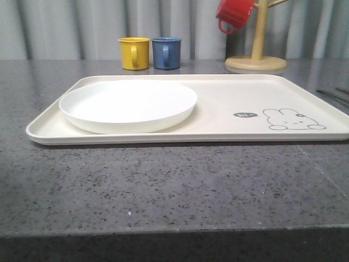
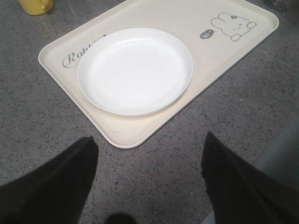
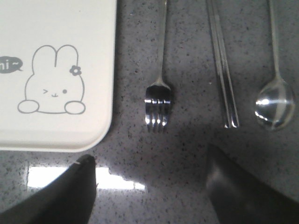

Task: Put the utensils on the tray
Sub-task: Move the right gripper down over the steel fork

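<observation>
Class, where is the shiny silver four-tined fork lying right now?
In the right wrist view, the fork lies on the grey table, between the cream tray and the chopsticks.

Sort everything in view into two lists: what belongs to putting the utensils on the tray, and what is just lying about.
For the job:
shiny silver metal fork
pair of flat silver metal chopsticks
silver oval-bowled spoon
large cream rectangular plastic tray

Lying about:
round white plate
yellow mug
blue mug
red mug on wooden mug stand
</observation>
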